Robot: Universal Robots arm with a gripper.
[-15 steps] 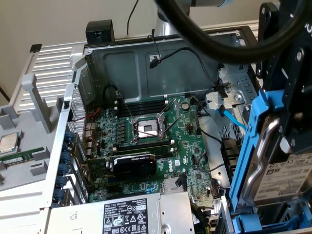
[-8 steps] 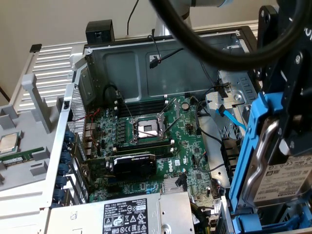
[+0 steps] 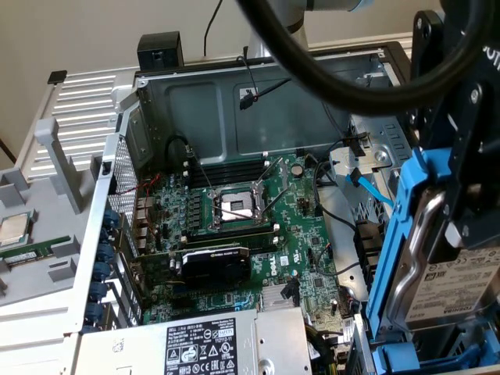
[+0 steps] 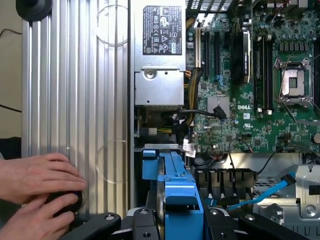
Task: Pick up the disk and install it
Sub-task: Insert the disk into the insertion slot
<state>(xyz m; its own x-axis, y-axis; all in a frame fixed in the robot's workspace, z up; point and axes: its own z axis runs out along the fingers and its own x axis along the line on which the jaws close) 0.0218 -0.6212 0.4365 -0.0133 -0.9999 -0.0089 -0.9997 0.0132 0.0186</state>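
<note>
The disk (image 3: 461, 291) is a silver-grey drive with a white label, framed by a blue plastic carrier (image 3: 408, 234). It stands on edge at the exterior view's right, over the drive bay area (image 3: 437, 348) of the open computer case. My gripper (image 3: 451, 223) is shut on it from above, with black fingers clamping both sides. In the wrist view the blue carrier (image 4: 176, 192) runs between my two black fingers (image 4: 142, 220), my gripper (image 4: 179, 220) closed around it, and the black bay slots (image 4: 225, 180) lie just beside it.
The green motherboard (image 3: 234, 226) with its bare CPU socket (image 3: 237, 207) lies in the case, and the power supply (image 3: 195, 344) is at the front. A blue cable (image 3: 367, 187) runs near the bay. A CPU chip (image 3: 14, 228) rests on the grey holder. A person's hands (image 4: 35, 185) rest on the ribbed metal panel.
</note>
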